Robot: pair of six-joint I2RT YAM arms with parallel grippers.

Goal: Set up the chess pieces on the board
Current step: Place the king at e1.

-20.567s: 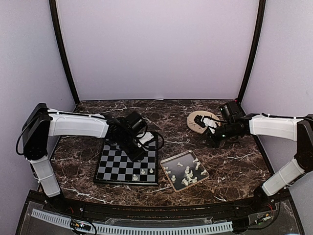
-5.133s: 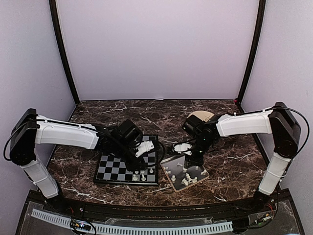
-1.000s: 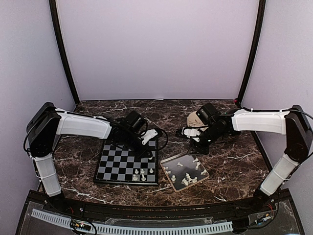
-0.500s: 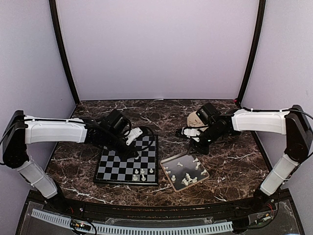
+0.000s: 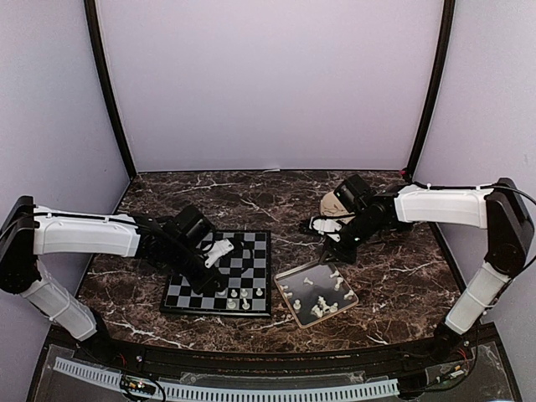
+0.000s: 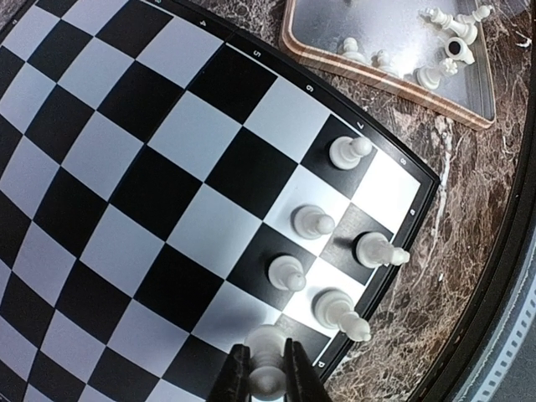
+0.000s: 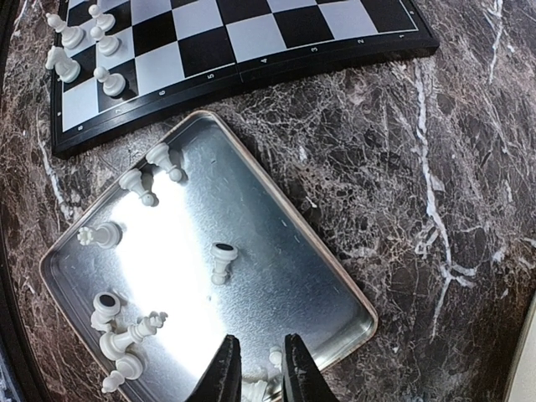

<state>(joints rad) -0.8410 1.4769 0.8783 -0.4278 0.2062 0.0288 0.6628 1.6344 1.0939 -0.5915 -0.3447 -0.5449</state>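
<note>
Marble tabletop (image 5: 402, 276) is carrying the board (image 6: 167, 167); five chess pieces (image 6: 312, 222) are standing in one corner, left gripper (image 6: 266, 381) is pinching a sixth, the rest are lying in tray (image 7: 335, 276); right gripper (image 7: 258, 373) is hovering narrow, grip unclear.

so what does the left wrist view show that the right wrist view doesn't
Only left wrist: the left gripper pinching a white piece above the board. Only right wrist: the right gripper above the tray, and most of the tray's floor of loose pieces. Both: the board corner with five standing pieces, and part of the tray.
</note>
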